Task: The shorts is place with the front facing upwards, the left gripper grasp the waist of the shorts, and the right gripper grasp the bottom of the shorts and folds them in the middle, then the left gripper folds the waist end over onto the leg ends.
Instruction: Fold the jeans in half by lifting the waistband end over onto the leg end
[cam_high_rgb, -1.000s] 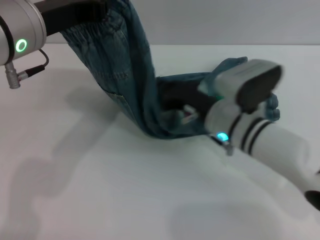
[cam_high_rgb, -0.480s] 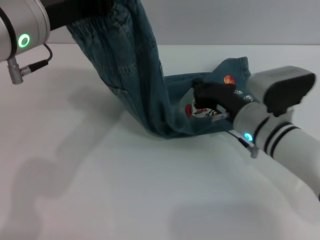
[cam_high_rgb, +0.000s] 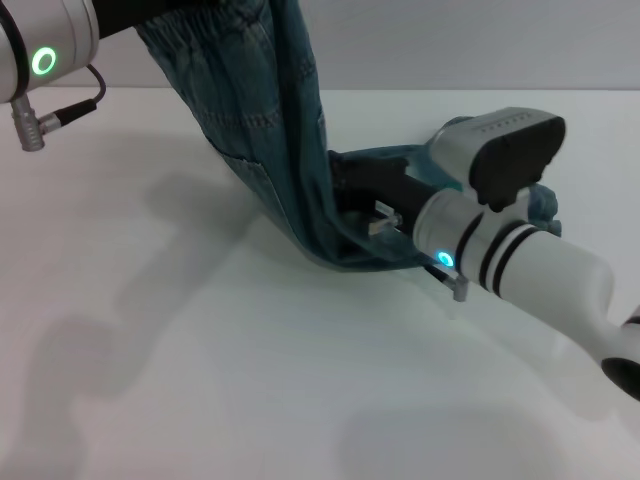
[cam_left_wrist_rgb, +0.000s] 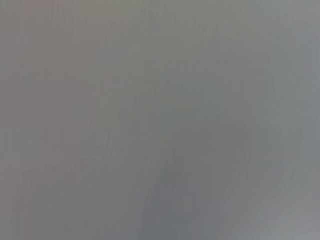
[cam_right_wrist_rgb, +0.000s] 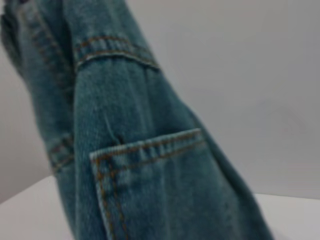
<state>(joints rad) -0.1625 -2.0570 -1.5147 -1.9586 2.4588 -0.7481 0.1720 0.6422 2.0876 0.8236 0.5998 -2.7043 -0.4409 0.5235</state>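
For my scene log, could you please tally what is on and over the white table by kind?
Blue denim shorts: 1
Robot grippers: 2, the left gripper holding the waist up high, the right gripper low by the middle of the shorts
White table: 1
Total: 4
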